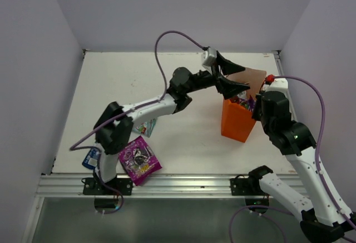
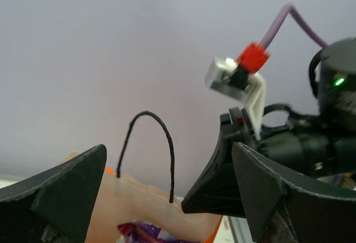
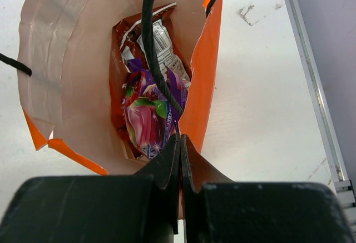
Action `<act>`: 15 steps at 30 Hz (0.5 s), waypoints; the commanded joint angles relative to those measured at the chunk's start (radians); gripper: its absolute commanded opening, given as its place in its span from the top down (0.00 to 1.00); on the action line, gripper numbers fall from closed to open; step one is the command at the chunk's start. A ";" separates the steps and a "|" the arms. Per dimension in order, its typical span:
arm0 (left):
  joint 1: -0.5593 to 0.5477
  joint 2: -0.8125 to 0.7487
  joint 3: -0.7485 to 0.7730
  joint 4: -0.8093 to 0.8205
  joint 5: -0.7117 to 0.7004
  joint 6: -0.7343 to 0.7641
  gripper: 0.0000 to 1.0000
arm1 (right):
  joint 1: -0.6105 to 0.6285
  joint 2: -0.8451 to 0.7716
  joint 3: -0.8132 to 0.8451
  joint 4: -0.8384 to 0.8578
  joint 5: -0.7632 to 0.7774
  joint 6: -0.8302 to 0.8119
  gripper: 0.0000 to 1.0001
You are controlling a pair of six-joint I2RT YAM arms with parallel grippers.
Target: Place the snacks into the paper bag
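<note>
Pale lilac walls [image 1: 167,9] close in a white bench [image 1: 183,87] on three sides. Far left, by the left arm's base: blue-and-white packet [image 1: 91,157], flat on the bench and partly hidden by the arm. Just right of it is the purple packet [image 1: 140,161], flat and face up near the front edge. Behind that, the teal-pink packet [image 1: 147,126] peeks out from under the left arm [image 1: 150,107]. The arm reaches right. The left pincer [image 1: 240,77] hangs over the bag mouth, fingers wide apart and holding nothing. The paper bag [image 1: 236,123] stands upright, centre-right and open. Inside it are the red-and-silver chip bag [image 3: 158,37] and, lower down, a magenta packet [image 3: 146,118]. The right pincer [image 3: 179,138] sits at the bag's near rim with its fingers pressed together, seemingly pinching the paper edge beside a loose cord handle [image 3: 147,26]. Count: five packets, two bagged and three on the bench; one bag; two pincers. Handling, as judged: the packets look light, crinkly and slick, with air-puffed middles that would squirm. Best taken at a crimped end seam or a lifted corner, since they lie flat. The bag is thin paper and looks prone to tipping or folding, so holding its rim seems sensible.
</note>
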State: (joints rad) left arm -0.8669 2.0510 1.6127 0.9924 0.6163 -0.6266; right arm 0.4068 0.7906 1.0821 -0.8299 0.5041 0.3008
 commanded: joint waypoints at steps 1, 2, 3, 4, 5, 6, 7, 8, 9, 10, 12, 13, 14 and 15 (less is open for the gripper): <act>-0.001 -0.417 -0.153 -0.099 -0.253 0.325 0.02 | 0.001 -0.007 -0.001 0.034 -0.015 -0.012 1.00; -0.003 -0.486 -0.247 -0.168 -0.450 0.381 0.02 | 0.001 -0.007 -0.001 0.031 -0.013 -0.014 1.00; -0.003 -0.549 -0.285 -0.239 -0.574 0.465 0.02 | 0.001 -0.007 -0.001 0.029 -0.015 -0.014 1.00; -0.004 -0.703 -0.360 -0.406 -0.831 0.522 0.01 | 0.001 -0.007 -0.001 0.034 -0.009 -0.011 1.00; -0.003 -0.704 -0.400 -0.408 -0.951 0.522 0.01 | 0.001 -0.007 0.001 0.028 -0.009 -0.011 1.00; -0.003 -0.741 -0.433 -0.461 -1.072 0.583 0.00 | 0.001 -0.008 0.001 0.031 -0.004 -0.012 1.00; -0.001 -0.785 -0.482 -0.577 -1.187 0.600 0.00 | 0.001 -0.007 -0.001 0.032 -0.010 -0.012 1.00; 0.002 -0.792 -0.500 -0.645 -1.372 0.608 0.00 | 0.001 -0.007 0.002 0.032 -0.006 -0.012 1.00; 0.006 -0.789 -0.510 -0.726 -1.436 0.570 0.00 | 0.001 -0.007 0.002 0.034 -0.007 -0.011 1.00; 0.029 -0.760 -0.519 -0.921 -1.479 0.518 0.00 | 0.003 -0.007 0.002 0.032 -0.007 -0.012 1.00; 0.060 -0.692 -0.534 -1.114 -1.509 0.332 0.00 | 0.001 -0.007 0.002 0.032 -0.004 -0.012 1.00; 0.087 -0.672 -0.569 -1.226 -1.494 0.273 0.00 | 0.001 -0.007 0.002 0.032 -0.004 -0.012 1.00; 0.097 -0.654 -0.591 -1.259 -1.486 0.221 0.00 | 0.001 -0.010 0.002 0.032 -0.006 -0.012 1.00; 0.106 -0.628 -0.612 -1.284 -1.471 0.135 0.00 | 0.001 -0.010 0.001 0.031 -0.006 -0.012 1.00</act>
State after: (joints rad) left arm -0.7902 1.2835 1.1110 0.1757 -0.6987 -0.2802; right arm 0.4068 0.7902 1.0821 -0.8299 0.5041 0.3008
